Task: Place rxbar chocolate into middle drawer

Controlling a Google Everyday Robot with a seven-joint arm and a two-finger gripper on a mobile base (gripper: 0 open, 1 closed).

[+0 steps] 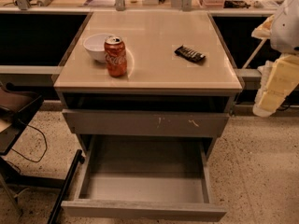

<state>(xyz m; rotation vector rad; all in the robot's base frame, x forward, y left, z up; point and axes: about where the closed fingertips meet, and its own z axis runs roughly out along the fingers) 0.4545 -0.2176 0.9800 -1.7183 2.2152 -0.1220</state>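
The rxbar chocolate (190,53), a flat black-wrapped bar, lies on the right part of the beige cabinet top (154,76). The middle drawer (145,188) is pulled open below, with a bare grey floor and a plain front panel (142,211). My arm comes in at the right edge of the view. Its cream-coloured gripper (275,85) hangs beside the cabinet's right side, to the right of the bar and a little lower, holding nothing that shows.
A red cola can (115,56) stands on the left of the top, in front of a white bowl (97,46). A shut grey drawer front with pale scratches (145,123) sits above the open drawer. A chair and cables (18,125) are at the left, on speckled floor.
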